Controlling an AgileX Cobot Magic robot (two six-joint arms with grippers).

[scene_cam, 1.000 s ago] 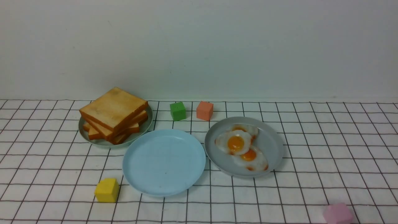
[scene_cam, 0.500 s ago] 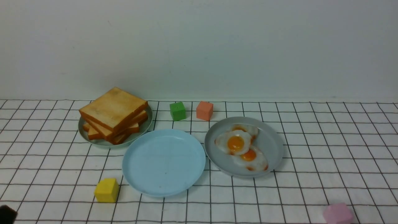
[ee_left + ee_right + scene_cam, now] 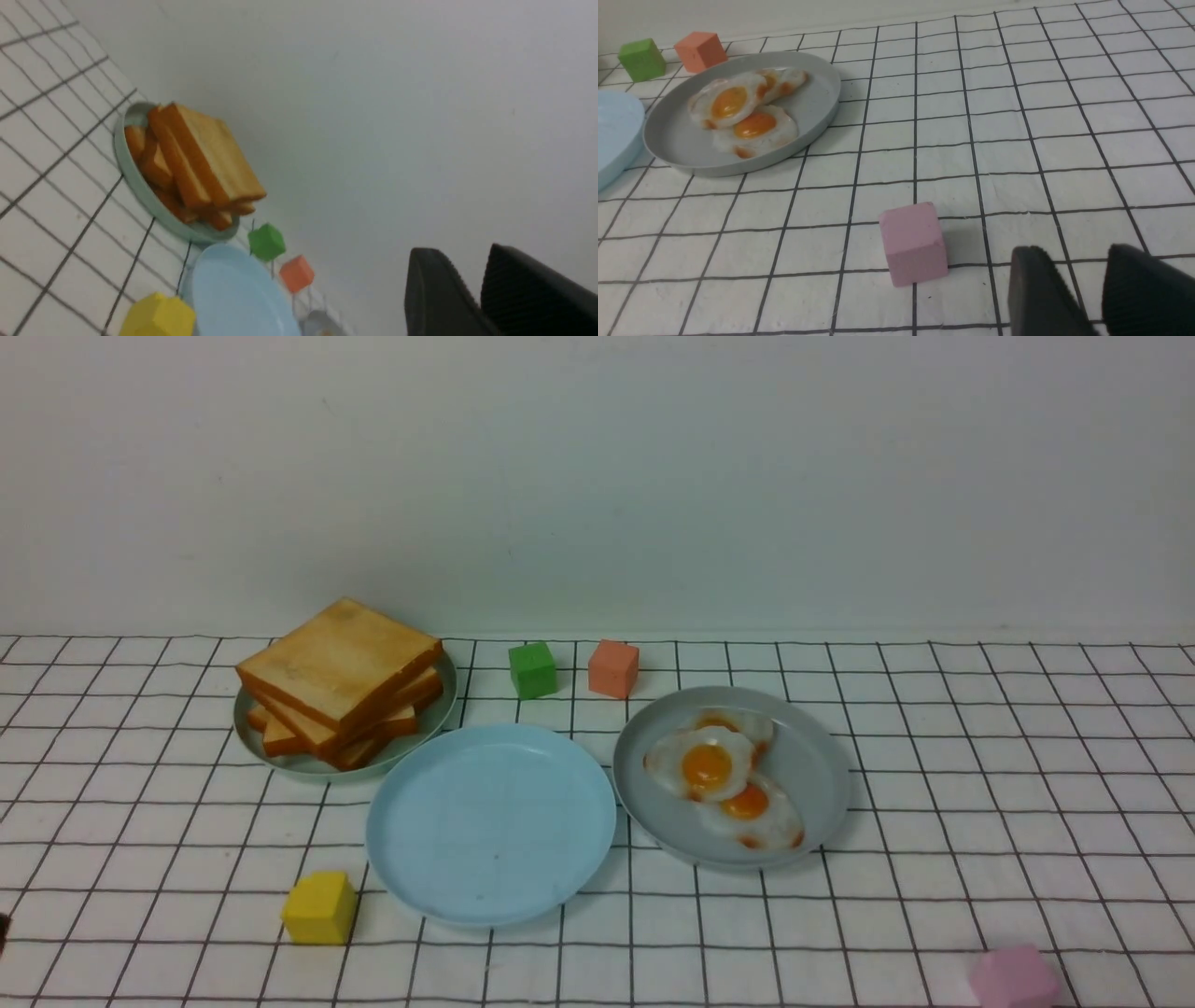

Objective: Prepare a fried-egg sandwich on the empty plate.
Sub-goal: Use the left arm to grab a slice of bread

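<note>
The empty plate (image 3: 490, 826), light sky-blue, lies bare at the middle of the checked cloth; it also shows as the empty plate (image 3: 233, 294). To its left a stack of toast slices (image 3: 341, 677) sits on a pale grey-green plate (image 3: 280, 761). To its right a grey plate (image 3: 822, 784) carries three fried eggs (image 3: 707, 765). No fried-egg sandwich is in view. My left gripper (image 3: 462, 249) hangs in the air, tilted, jaws a little apart and empty. My right gripper (image 3: 1073, 249) is open over the cloth, beside a pink cube (image 3: 913, 242).
A green cube (image 3: 533, 669) and an orange cube (image 3: 614, 667) stand behind the plates. A yellow cube (image 3: 319, 907) sits front left of the blue plate, and the pink cube (image 3: 1013, 977) lies at the front right. A plain wall closes the back.
A dark bit of the left arm came into the front view's lower left corner half a second ago; now only a sliver shows at the left edge. Plates and food have not moved.
</note>
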